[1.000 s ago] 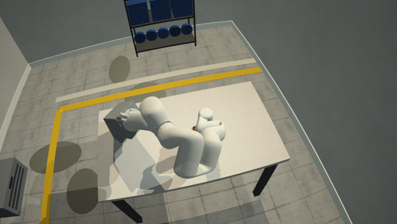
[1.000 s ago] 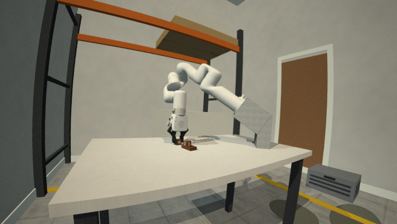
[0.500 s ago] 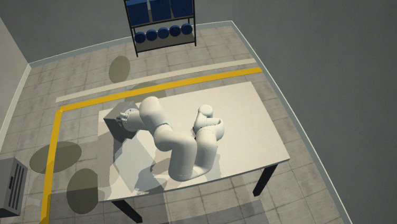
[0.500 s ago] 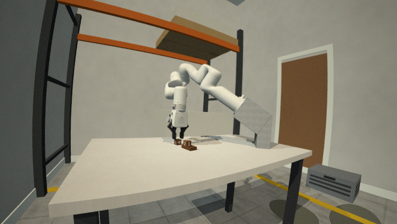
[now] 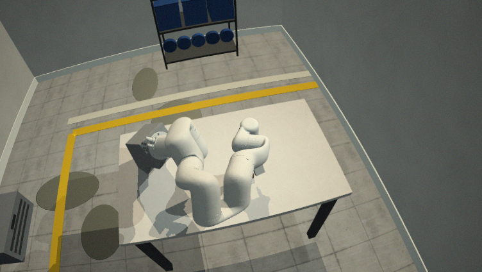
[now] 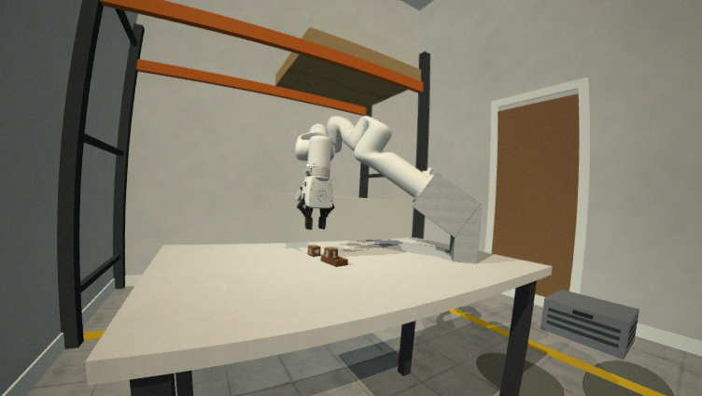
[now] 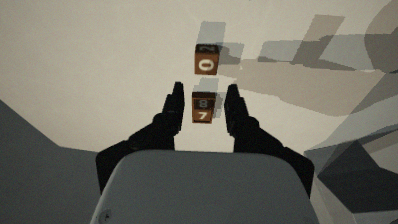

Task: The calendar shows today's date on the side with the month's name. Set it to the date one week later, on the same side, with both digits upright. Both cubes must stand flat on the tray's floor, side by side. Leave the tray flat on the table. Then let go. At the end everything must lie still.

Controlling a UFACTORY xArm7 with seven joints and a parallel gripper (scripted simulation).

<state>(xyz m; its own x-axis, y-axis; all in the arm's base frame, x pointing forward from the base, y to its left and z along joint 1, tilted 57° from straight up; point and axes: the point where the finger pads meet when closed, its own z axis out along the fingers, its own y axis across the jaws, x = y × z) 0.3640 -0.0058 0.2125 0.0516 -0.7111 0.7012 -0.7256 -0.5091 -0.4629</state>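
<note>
1. My gripper (image 6: 315, 226) (image 7: 205, 93) hung above the table (image 6: 274, 295), half open, holding nothing.
2. One cube (image 6: 313, 250) (image 7: 206, 61) sat on the tabletop, near the tray (image 6: 335, 261).
3. The other cube (image 6: 330, 252) (image 7: 203, 106) stood in the tray.

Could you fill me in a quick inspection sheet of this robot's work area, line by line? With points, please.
Surface: pale table (image 5: 297, 145) (image 6: 235, 295), shadows across it.
Job's things: one cube (image 6: 313, 250) (image 7: 206, 65) on the table beside the tray (image 6: 334, 261); the other cube (image 6: 330, 252) (image 7: 203, 104) on the tray.
Clutter: nothing seen.
Gripper (image 6: 315, 226) (image 7: 205, 93): raised above the cubes, fingers apart, nothing between them.
Cables: nothing seen.
Surroundings: orange-beamed rack (image 6: 245, 35), brown door (image 6: 538, 196), grey louvred box (image 5: 9, 226) (image 6: 589, 321), yellow floor line (image 5: 195, 106) (image 6: 550, 351).
</note>
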